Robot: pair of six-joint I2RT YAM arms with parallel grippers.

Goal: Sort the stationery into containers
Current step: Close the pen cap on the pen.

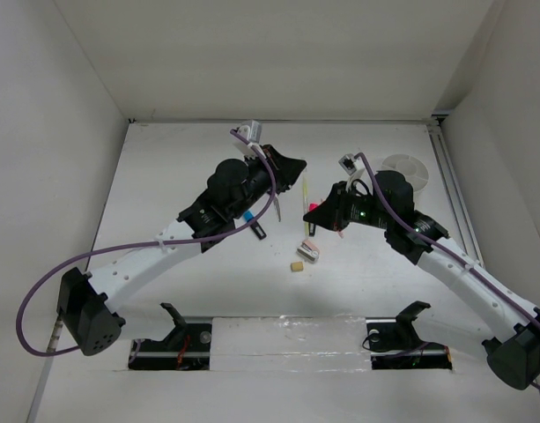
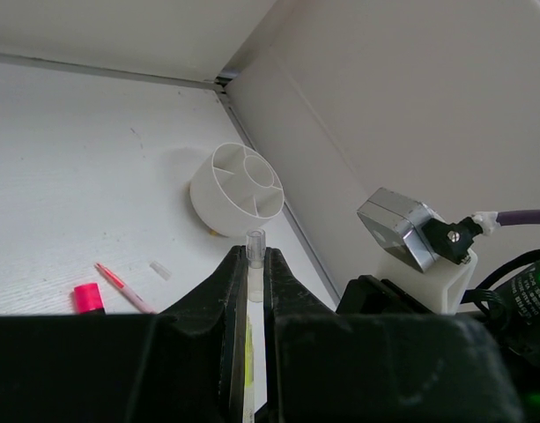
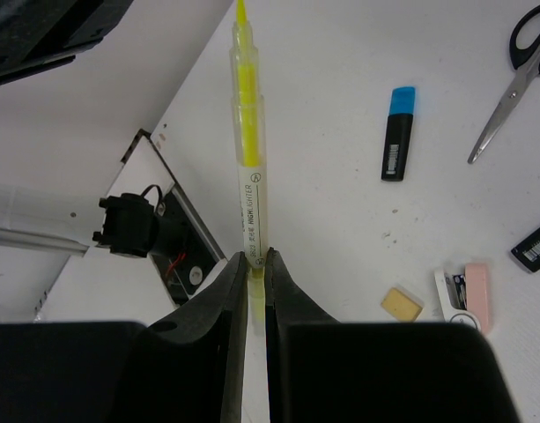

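Jaws, both sets: clenched on parts of one item, the left gripper (image 2: 249,275) on its pulled-off clear cap, the right gripper (image 3: 257,269) at its tail. Item: yellow highlighter pen (image 3: 249,159), held aloft, apart from the white organizer (image 2: 208,204). Judged light, stiff, smooth-sided; barrel grip advised.

The organizer (image 2: 239,187) is plain white, dividers included. The yellow pen (image 3: 249,132) has a clear barrel, a yellow core and tip, and black print. The blue highlighter (image 3: 398,132) has a blue cap and a black body. The scissors (image 3: 503,110) have black handles and silver blades. The eraser (image 3: 402,303) is tan. The block (image 3: 474,295) is pink and grey. The pencil (image 2: 124,289) is pink. The table (image 2: 76,176) is white.
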